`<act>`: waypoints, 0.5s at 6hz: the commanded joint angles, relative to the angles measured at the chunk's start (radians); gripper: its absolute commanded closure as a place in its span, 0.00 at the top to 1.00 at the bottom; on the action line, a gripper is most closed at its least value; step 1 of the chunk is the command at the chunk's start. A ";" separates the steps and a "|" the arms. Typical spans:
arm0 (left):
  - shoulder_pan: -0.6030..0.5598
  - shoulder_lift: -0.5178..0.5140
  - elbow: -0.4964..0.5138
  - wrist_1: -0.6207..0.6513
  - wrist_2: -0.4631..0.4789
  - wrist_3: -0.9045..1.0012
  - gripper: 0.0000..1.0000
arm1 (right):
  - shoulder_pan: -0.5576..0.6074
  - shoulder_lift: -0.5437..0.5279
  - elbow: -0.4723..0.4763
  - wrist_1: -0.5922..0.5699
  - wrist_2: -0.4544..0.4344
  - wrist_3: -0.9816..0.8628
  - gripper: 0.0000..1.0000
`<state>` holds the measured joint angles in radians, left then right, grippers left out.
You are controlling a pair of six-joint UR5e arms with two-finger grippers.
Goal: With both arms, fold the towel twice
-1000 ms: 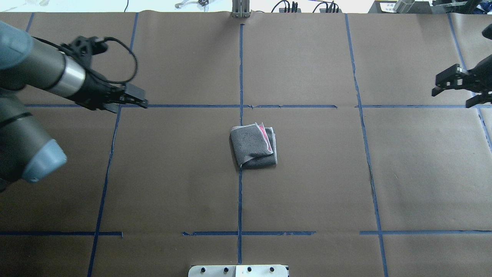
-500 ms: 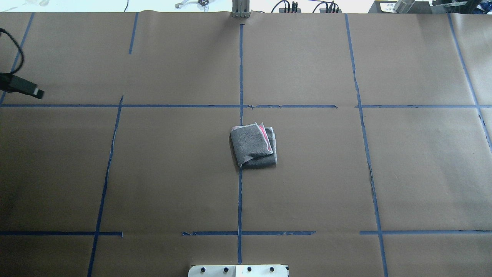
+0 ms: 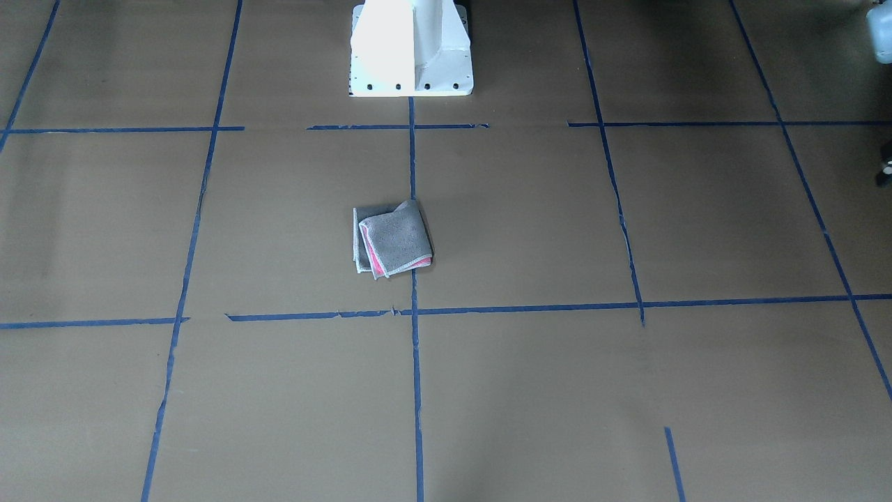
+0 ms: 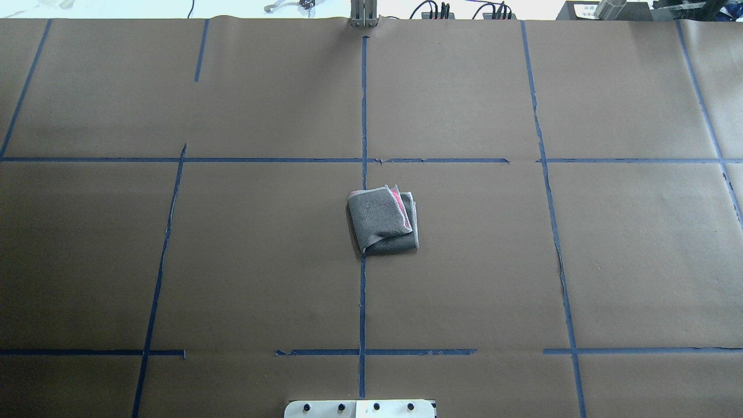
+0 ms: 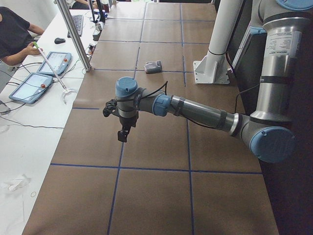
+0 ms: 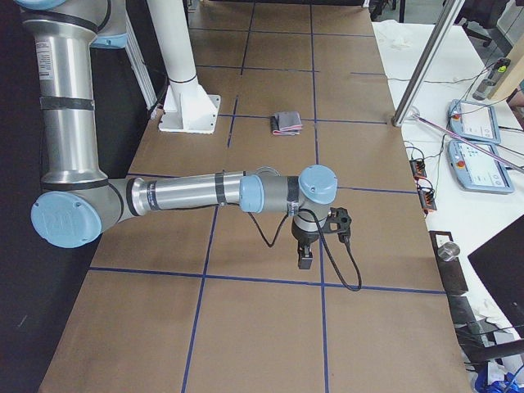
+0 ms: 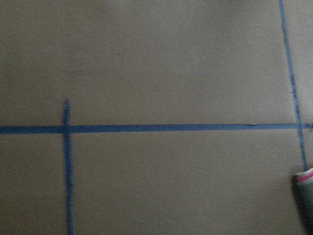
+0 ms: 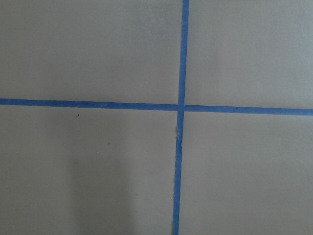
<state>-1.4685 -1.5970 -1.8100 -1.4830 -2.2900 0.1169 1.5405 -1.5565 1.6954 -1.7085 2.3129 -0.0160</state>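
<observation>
The towel [image 4: 383, 220] lies folded into a small thick square at the table's middle, grey face up, with a pink-red strip showing at one edge. It also shows in the front-facing view [image 3: 391, 239], the exterior left view [image 5: 153, 66] and the exterior right view [image 6: 286, 123]. Its corner shows at the left wrist view's right edge [image 7: 305, 191]. My left gripper [image 5: 122, 134] hangs over the table's left end, far from the towel. My right gripper [image 6: 305, 260] hangs over the right end. Both show only in side views, and both are open.
Brown paper with a blue tape grid [image 4: 363, 159] covers the table. The white pedestal base [image 3: 411, 49] stands at the robot's edge. A metal post [image 5: 73, 34] and tablets [image 5: 49, 63] stand on the operators' side, where a person sits.
Both arms have drawn outward and left the overhead view, the right first, then the left off the left edge. The towel has not moved.
</observation>
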 commanded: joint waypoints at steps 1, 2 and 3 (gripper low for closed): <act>-0.030 0.069 -0.006 0.128 -0.022 0.038 1.00 | 0.010 -0.026 0.006 -0.031 0.000 -0.042 1.00; -0.030 0.087 0.010 0.119 -0.052 0.040 1.00 | 0.010 -0.030 0.006 -0.031 0.002 -0.042 1.00; -0.030 0.088 -0.008 0.131 -0.084 0.037 1.00 | 0.010 -0.033 0.007 -0.031 0.003 -0.042 1.00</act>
<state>-1.4978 -1.5177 -1.8091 -1.3614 -2.3447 0.1544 1.5502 -1.5851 1.7015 -1.7388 2.3149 -0.0572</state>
